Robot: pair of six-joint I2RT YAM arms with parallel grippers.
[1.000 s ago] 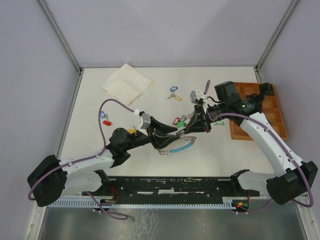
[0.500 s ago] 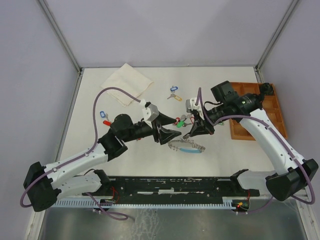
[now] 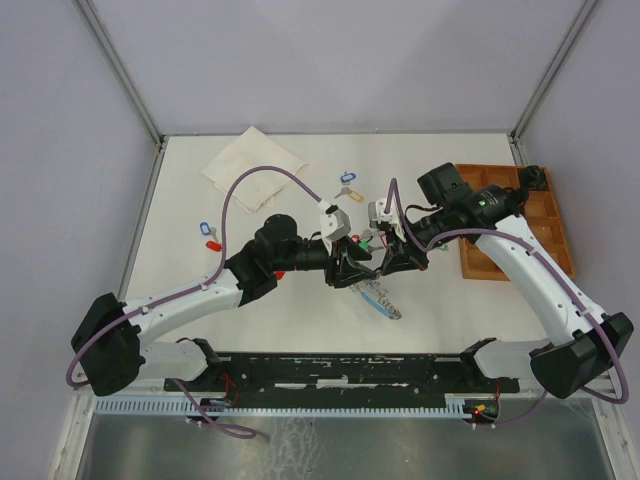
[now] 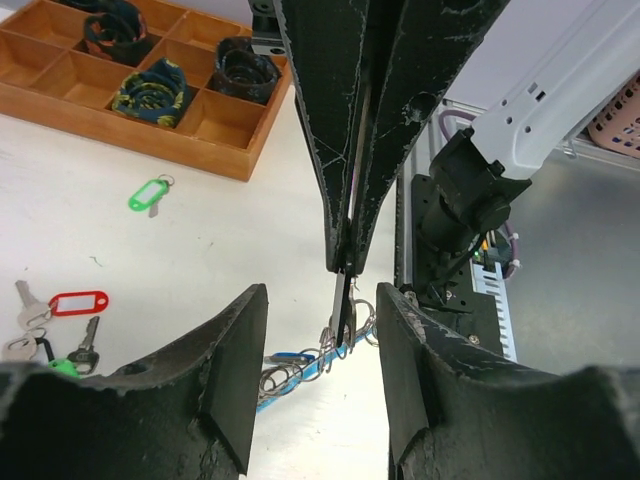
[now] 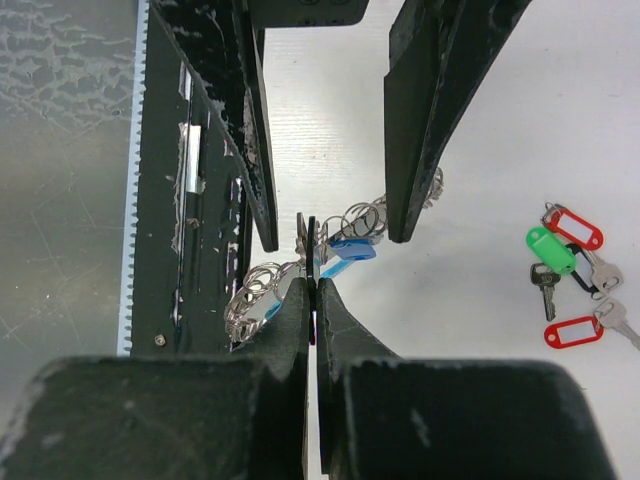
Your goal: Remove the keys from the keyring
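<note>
My right gripper (image 5: 312,285) is shut on a thin dark key tag (image 5: 312,245), seen edge-on, that belongs to the keyring (image 5: 262,300). The keyring's silvery beaded chain and light-blue band dangle below it (image 3: 380,298). A blue-tagged key (image 5: 350,250) hangs on the chain. My left gripper (image 4: 321,305) is open, its fingers (image 4: 235,370) on either side of the held tag (image 4: 342,300) and not touching it. The two grippers meet tip to tip at mid-table (image 3: 368,264). Loose keys with green (image 5: 550,250) and red tags (image 5: 575,228) lie on the table nearby.
A wooden compartment tray (image 3: 515,215) holding dark rolled items stands at the right. A folded cream cloth (image 3: 253,165) lies at the back left. More loose tagged keys lie behind the grippers (image 3: 347,185) and at the left (image 3: 208,235). A black rail (image 3: 340,370) runs along the near edge.
My left gripper has moved right and closed in around the right gripper's tips. The keyring has swung from lying stretched out to hanging slanted beneath them.
</note>
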